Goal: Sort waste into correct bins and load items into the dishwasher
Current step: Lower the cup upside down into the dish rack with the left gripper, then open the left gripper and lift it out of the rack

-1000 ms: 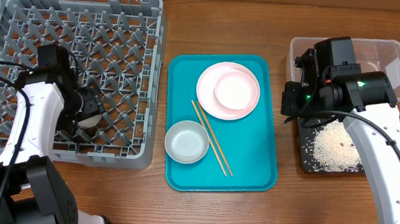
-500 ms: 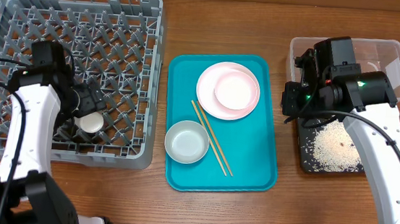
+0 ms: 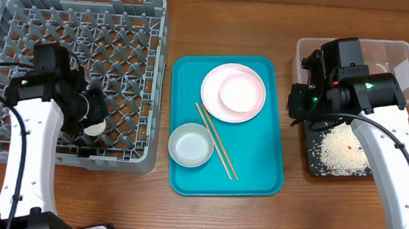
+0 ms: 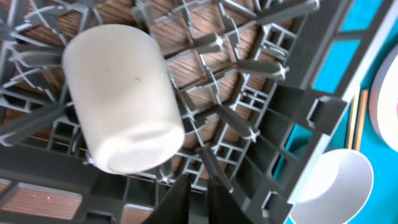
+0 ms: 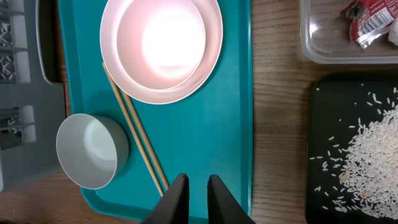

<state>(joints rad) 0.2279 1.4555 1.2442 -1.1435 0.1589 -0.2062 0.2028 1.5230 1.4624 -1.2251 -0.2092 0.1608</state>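
Note:
The small white cup (image 3: pixel 94 125) (image 4: pixel 121 99) lies on its side among the pegs of the grey dishwasher rack (image 3: pixel 72 14). Just beside it, my left gripper (image 3: pixel 92 112) (image 4: pixel 198 186) is shut on nothing. On the teal tray (image 3: pixel 259 171) a pinkish-white bowl (image 3: pixel 240 92) sits in the white plate (image 3: pixel 211 104). A white bowl (image 3: pixel 191 144) and two chopsticks (image 3: pixel 217 141) lie there too. My right gripper (image 3: pixel 298 108) (image 5: pixel 197 180) hangs shut and empty over the tray's right side. The red wrapper (image 5: pixel 367 18) lies in the clear tub (image 3: pixel 402 65). Rice (image 3: pixel 344 150) fills the black tray (image 3: pixel 315 165).
The rack takes up the table's left third, with tall lattice walls around the cup. The teal tray sits in the middle. Bare wood shows between tray and bins and along the front edge. My right arm covers part of the clear tub in the overhead view.
The left jaws were wide open, then closed empty. The left arm shifted slightly right over the rack. The cup stays lying in the rack. The right arm has not moved.

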